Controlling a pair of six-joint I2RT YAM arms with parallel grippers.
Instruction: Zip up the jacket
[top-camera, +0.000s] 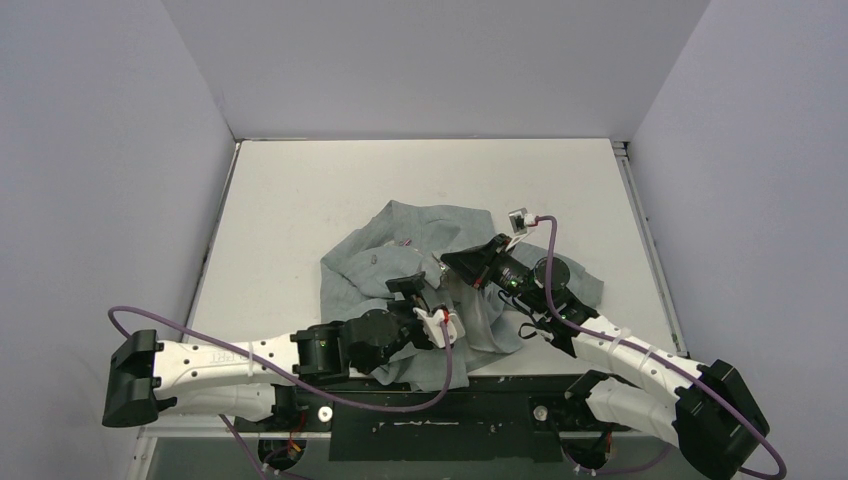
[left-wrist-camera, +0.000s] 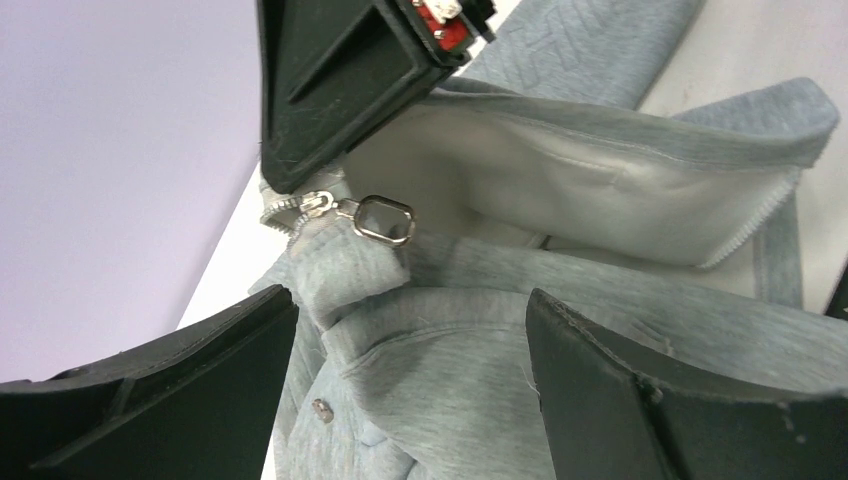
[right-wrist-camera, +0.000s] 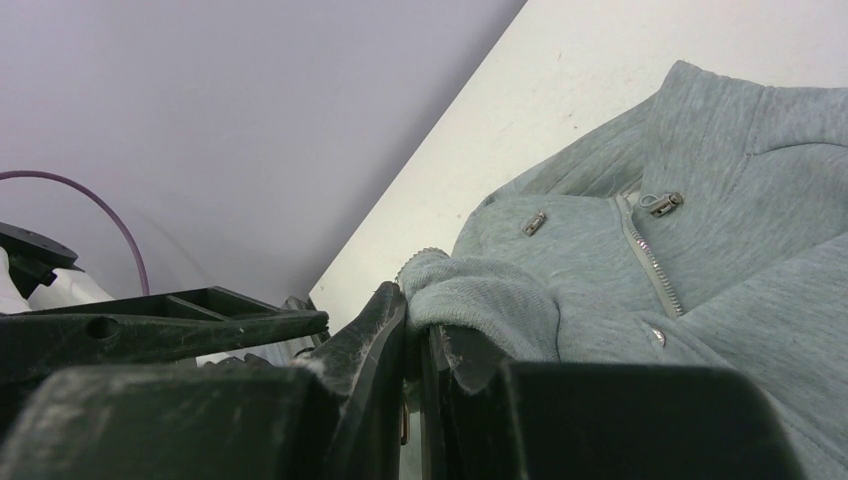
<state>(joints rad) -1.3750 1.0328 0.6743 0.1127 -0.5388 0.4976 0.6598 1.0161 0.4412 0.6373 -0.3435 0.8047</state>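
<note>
The light grey jacket (top-camera: 400, 240) lies crumpled in the middle of the white table. My right gripper (top-camera: 452, 262) is shut on a ribbed edge of the jacket (right-wrist-camera: 480, 290) and holds it lifted; its jaws (right-wrist-camera: 415, 310) are pressed together on the fabric. In the left wrist view the right gripper's black fingers (left-wrist-camera: 320, 90) clamp the fabric just above the metal zipper slider (left-wrist-camera: 320, 203), and the pull tab (left-wrist-camera: 385, 220) hangs free. My left gripper (left-wrist-camera: 412, 300) is open, its fingers apart over grey fabric just below the slider, holding nothing. It sits next to the right gripper in the top view (top-camera: 412, 290).
The table (top-camera: 300, 190) is bounded by purple-grey walls at left, back and right. A black rail (top-camera: 430, 430) runs along the near edge. Purple cables loop from both arms. Another zipper line (right-wrist-camera: 650, 255) and metal snaps (right-wrist-camera: 534, 222) show on the jacket.
</note>
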